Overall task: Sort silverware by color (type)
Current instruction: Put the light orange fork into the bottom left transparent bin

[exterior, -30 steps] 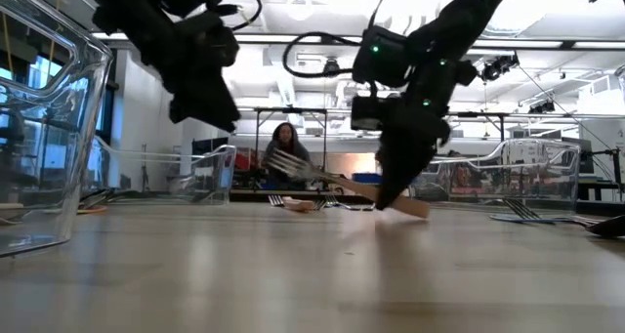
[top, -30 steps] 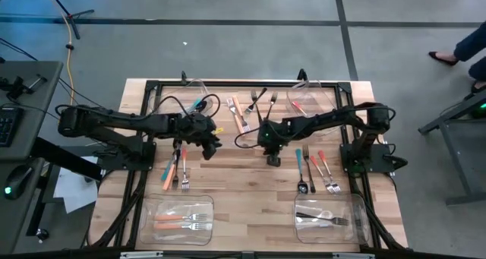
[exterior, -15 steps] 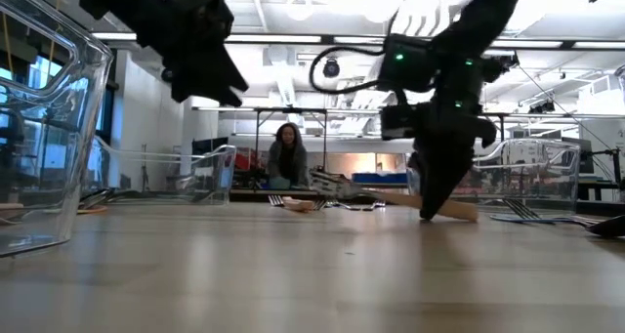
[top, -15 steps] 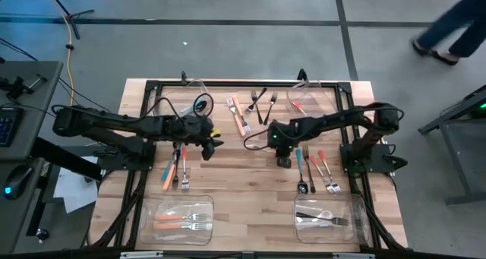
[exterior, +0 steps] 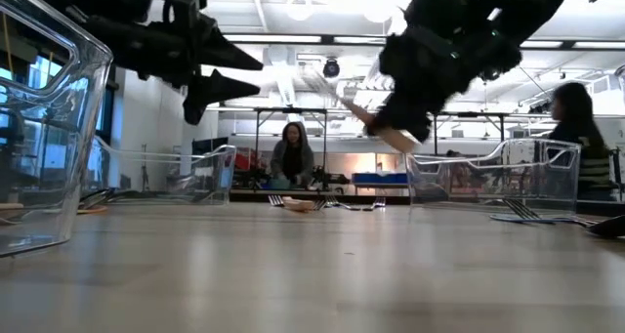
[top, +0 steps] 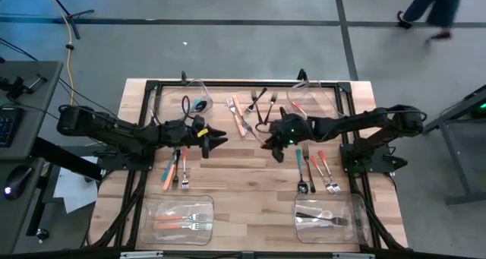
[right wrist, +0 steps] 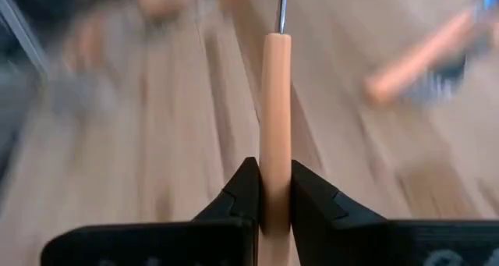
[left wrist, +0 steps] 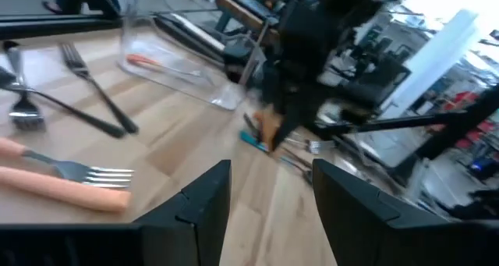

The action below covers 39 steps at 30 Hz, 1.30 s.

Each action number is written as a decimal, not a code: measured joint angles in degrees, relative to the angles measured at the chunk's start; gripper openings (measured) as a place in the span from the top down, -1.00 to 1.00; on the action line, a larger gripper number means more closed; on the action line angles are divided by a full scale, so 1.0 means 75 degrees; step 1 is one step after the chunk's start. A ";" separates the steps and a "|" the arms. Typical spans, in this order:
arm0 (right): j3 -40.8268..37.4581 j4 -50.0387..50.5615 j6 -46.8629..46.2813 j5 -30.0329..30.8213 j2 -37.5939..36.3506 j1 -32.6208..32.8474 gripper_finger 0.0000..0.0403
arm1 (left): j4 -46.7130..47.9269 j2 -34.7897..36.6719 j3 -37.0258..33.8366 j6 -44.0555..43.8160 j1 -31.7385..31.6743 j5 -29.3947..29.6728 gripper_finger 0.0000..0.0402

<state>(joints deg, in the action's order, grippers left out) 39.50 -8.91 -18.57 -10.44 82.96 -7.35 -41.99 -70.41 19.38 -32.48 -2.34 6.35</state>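
My right gripper (top: 267,137) hangs over the middle of the table, shut on an orange-handled fork (exterior: 363,115) held in the air. My left gripper (top: 219,140) is open and empty. It points level toward the table's right, a short way left of the fork. More silverware lies flat on the wood: orange-handled forks (top: 239,115) and dark forks (top: 262,99) toward the far edge, a mixed group (top: 175,168) on the left, and teal, black and red pieces (top: 315,168) on the right. My right gripper pinches the fork's orange handle (right wrist: 275,153) between its two fingers (right wrist: 310,194). The handle runs forward along the fingers, with the metal neck (right wrist: 281,8) beyond them. The fork is lifted clear and tilted, tines (exterior: 322,84) high and the handle's free end (exterior: 400,138) low.
Four clear bins stand at the table's corners: near left (top: 178,217) with orange forks, near right (top: 330,217) with dark ones, far left (top: 186,96) and far right (top: 311,96). Bare wood lies between the arms. People sit and walk beyond the table (exterior: 293,157).
My right gripper has risen from the table, tipping from pointing steeply down to about halfway to level. The fork's handle end rested on the wood and is now lifted clear. My left gripper has risen and tipped level, pointing toward the table's right.
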 joint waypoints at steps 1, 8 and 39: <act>0.0000 -0.0610 -0.0148 0.0050 0.0074 0.0000 0.85 | 0.0004 -0.0086 0.0100 0.0052 -0.0050 0.0000 0.15; 0.0012 -0.3216 -0.0784 0.0546 0.0273 -0.0003 0.85 | -0.0047 -0.0467 0.1002 0.0886 -0.0202 -0.0009 0.15; 0.0024 -0.5209 -0.0518 0.0032 0.0276 0.0037 0.85 | -0.0414 -0.0513 0.2118 0.1549 -0.0243 -0.0438 0.15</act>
<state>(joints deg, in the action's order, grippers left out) 39.68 -47.98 -22.46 -10.20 85.03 -7.08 -45.10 -74.26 35.27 -20.86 -4.16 3.07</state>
